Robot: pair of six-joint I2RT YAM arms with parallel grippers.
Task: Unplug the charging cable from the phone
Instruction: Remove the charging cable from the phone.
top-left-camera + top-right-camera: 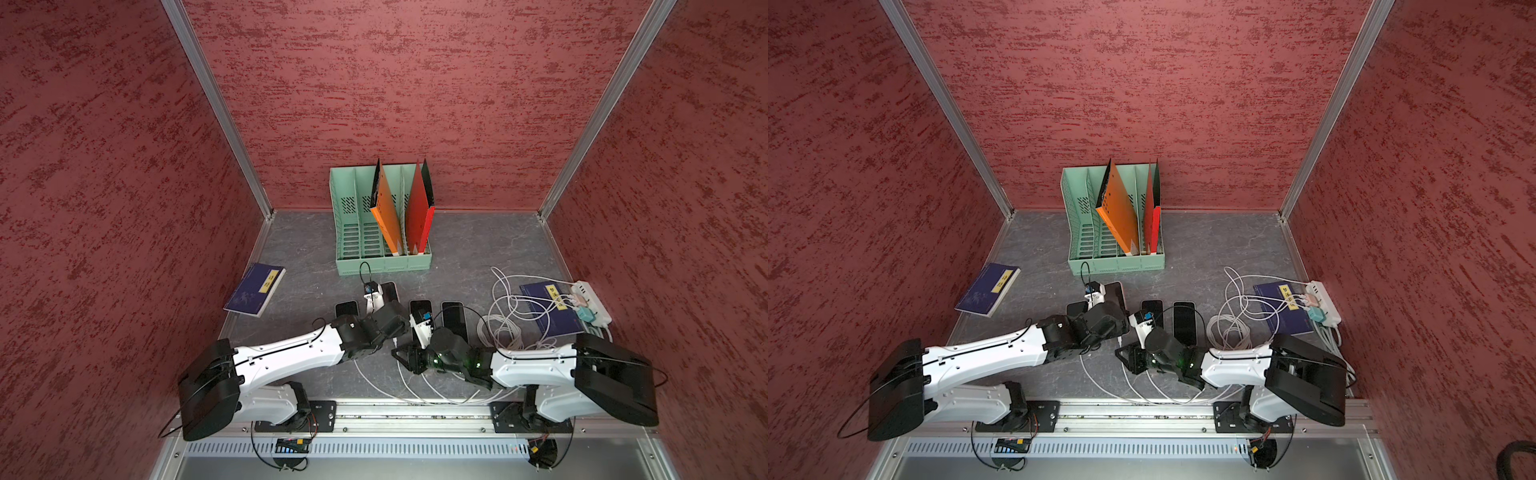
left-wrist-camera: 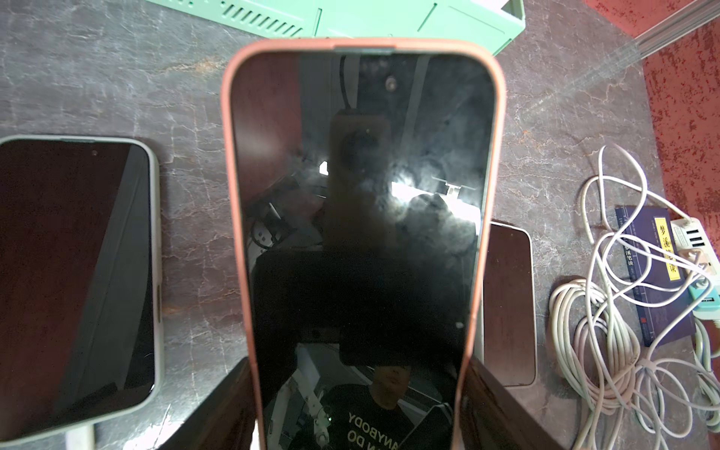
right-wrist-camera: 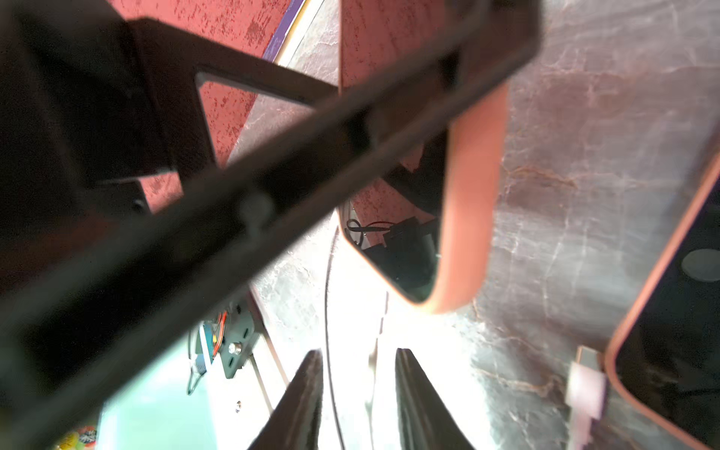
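Phone (image 2: pixel 362 195) pinched at its lower sides by left hand (image 2: pixel 358 378).

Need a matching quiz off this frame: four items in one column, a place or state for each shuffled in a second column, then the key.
Items
1. pink-cased phone
2. orange folder
3. power strip
4. coiled white cable

Place or state
A. standing in the green rack
B. lying loose on the table
C. clamped in the left gripper
D. has plugs in its sockets

Pairs: 1-C, 2-A, 3-D, 4-B
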